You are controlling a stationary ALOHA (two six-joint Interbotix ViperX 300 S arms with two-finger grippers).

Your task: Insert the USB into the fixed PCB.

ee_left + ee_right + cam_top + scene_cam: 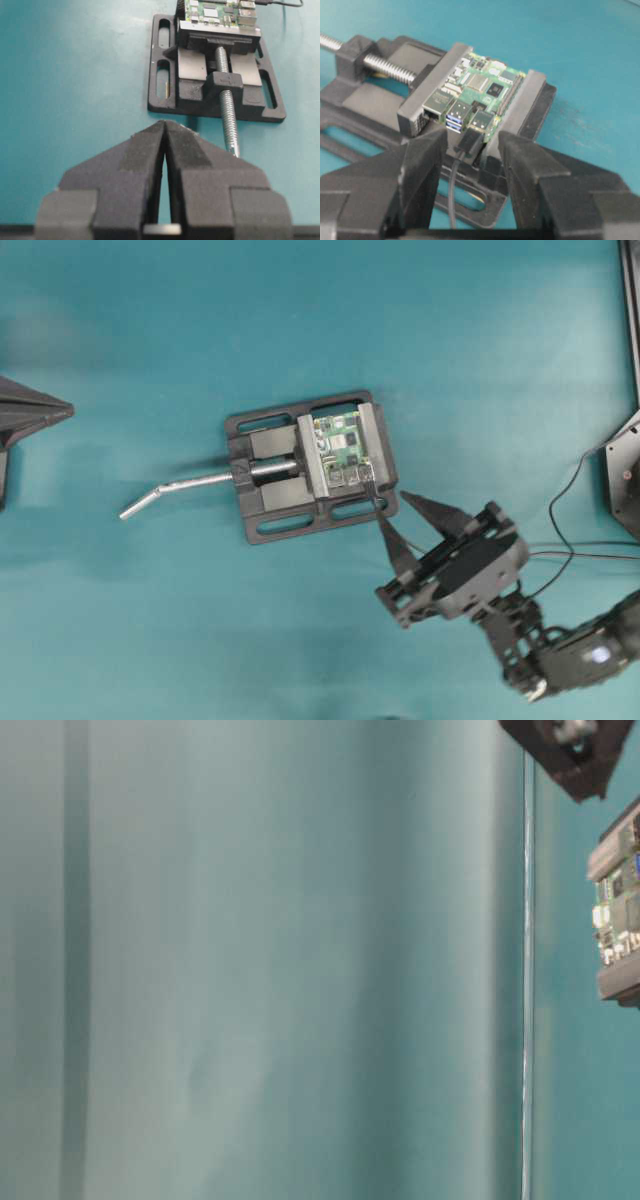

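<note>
PCB (482, 95) clamped flat between the grey jaws of the vise (268, 495) on the teal desk (150, 620). USB (470, 142) sits in a port on the PCB's near edge, its cable (451, 192) trailing back. Right hand (470, 160) fingers apart, one either side of the USB, not touching it. Left hand (165, 145) fingers together, empty, short of the vise screw's (227, 112) end.

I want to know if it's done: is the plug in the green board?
In. The plug sits in a port on the green board.
</note>
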